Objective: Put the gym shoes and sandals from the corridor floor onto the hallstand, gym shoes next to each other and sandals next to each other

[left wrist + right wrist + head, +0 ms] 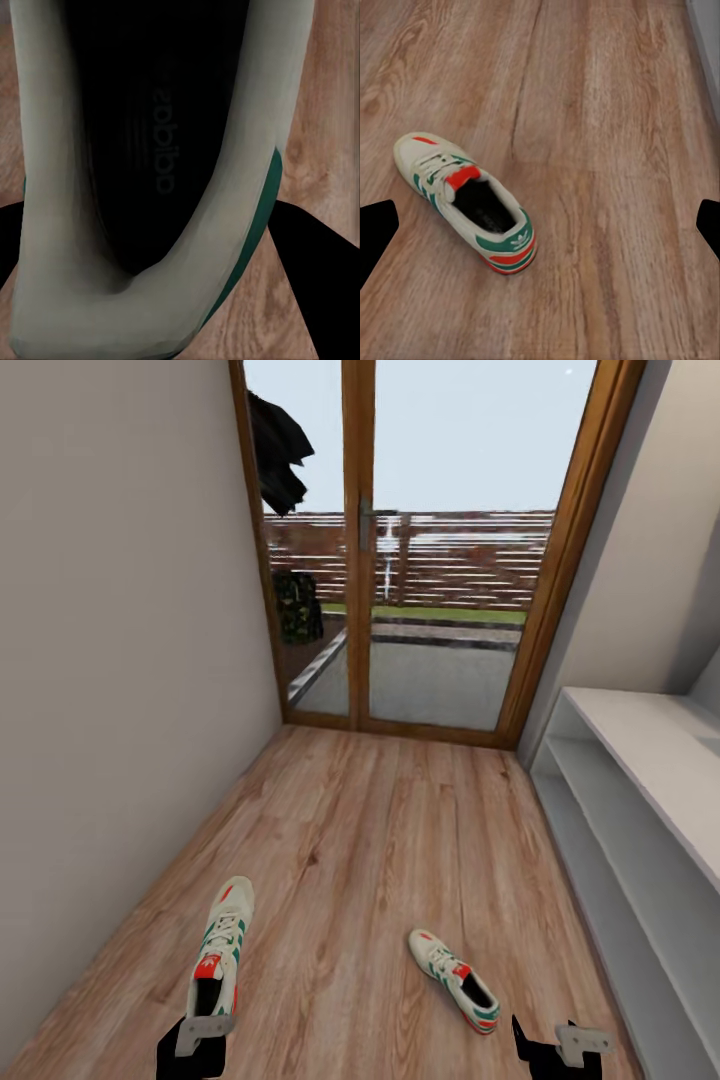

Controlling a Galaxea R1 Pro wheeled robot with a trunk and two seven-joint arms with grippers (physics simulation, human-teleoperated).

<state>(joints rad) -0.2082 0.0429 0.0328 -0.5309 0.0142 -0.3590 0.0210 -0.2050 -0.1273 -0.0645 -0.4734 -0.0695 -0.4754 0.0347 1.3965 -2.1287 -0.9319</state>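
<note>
Of the two cream-white gym shoes with green stripes, the right one lies on the wood-plank corridor floor (370, 840) and the left one is held above it. At the heel of the left gym shoe (221, 948) is my left gripper (190, 1050). The left wrist view looks straight into this shoe (97, 285), and the dark fingers (315, 277) press against both sides of its heel. The right gym shoe (455, 980) lies apart, toe pointing away and to the left. My right gripper (555, 1052) hovers open beside and behind that shoe (465, 199), holding nothing. The pale hallstand (640, 780) runs along the right wall. The sandals are out of view.
A glazed door in a wooden frame (358, 560) closes the corridor's far end. A plain wall (110, 660) runs along the left. Bare planks stretch between the shoes and the door.
</note>
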